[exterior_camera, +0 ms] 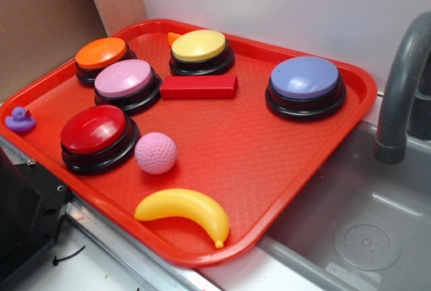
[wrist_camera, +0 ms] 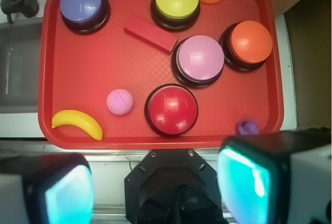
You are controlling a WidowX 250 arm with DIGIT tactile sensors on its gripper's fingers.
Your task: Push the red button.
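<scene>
The red button (exterior_camera: pixel 94 129) (wrist_camera: pixel 171 109), a glossy deep-red dome on a black base, sits near the front left corner of the red tray (exterior_camera: pixel 269 149) (wrist_camera: pixel 83 73). Only the wrist view shows my gripper (wrist_camera: pixel 155 187). It is open, with its two teal-padded fingers (wrist_camera: pixel 67 193) far apart and nothing between them. It hangs high over the black robot base (wrist_camera: pixel 174 187), short of the tray's near edge, with the red button ahead and slightly right of centre.
On the tray stand orange (exterior_camera: pixel 101 53), pink (exterior_camera: pixel 124 79), yellow (exterior_camera: pixel 199 45) and blue-purple (exterior_camera: pixel 304 77) buzzers. A red block (exterior_camera: pixel 199 87), pink ball (exterior_camera: pixel 155 153), banana (exterior_camera: pixel 185 209) and purple duck (exterior_camera: pixel 19 120) lie there too. A sink (exterior_camera: pixel 357 223) and faucet (exterior_camera: pixel 401 82) are at the right.
</scene>
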